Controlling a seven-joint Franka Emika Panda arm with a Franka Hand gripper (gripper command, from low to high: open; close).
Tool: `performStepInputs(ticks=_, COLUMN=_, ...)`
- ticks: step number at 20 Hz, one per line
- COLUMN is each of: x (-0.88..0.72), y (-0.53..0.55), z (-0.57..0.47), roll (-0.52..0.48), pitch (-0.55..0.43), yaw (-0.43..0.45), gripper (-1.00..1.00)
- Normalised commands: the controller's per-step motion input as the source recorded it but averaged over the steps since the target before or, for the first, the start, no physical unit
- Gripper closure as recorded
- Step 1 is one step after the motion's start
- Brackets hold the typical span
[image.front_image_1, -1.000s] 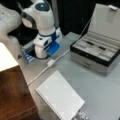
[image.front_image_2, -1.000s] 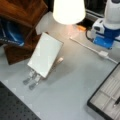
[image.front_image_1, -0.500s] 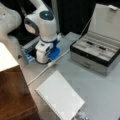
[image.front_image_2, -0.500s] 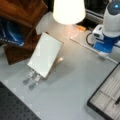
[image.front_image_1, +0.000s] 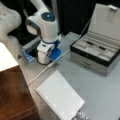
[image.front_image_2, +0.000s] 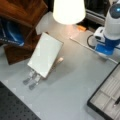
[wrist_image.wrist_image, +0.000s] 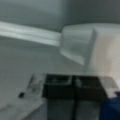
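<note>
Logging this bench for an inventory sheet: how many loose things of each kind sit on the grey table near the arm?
White notebook: 1
Open grey compartment case: 1
White cable: 1
Lamp with white shade: 1
Small orange item: 1
Total: 5
The pincer sits low over the table beside the cable.

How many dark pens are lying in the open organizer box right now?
2 visible in a front view: one pen toward the box's left, another pen to its right, both in the organizer box. More may be hidden.
</note>
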Motion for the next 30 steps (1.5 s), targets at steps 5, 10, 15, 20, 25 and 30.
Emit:
performStepInputs(ticks=5, x=-0.58, y=-0.22, z=-0.36, roll=-0.020, pitch=-0.470, yaw=-0.012, gripper=1.00)
performStepInputs(ticks=10, x=-0.62, y=-0.19, z=-0.35, roll=-0.017, pitch=-0.460, yaw=-0.017, gripper=1.00)
performStepInputs(ticks=15, x=-0.62, y=-0.17, z=-0.27, roll=-0.017, pitch=-0.427, yaw=-0.026, gripper=1.00)
performStepInputs(ticks=20, x=-0.57, y=-0.18, z=-0.11, roll=-0.027, pitch=-0.369, yaw=-0.036, gripper=1.00)
performStepInputs(ticks=25, x=-0.47, y=-0.15, z=0.03, roll=-0.027, pitch=-0.283, yaw=-0.043, gripper=1.00)
performStepInputs(ticks=30, x=-0.28, y=-0.19, z=0.05, roll=-0.044, pitch=-0.208, yaw=-0.045, gripper=1.00)
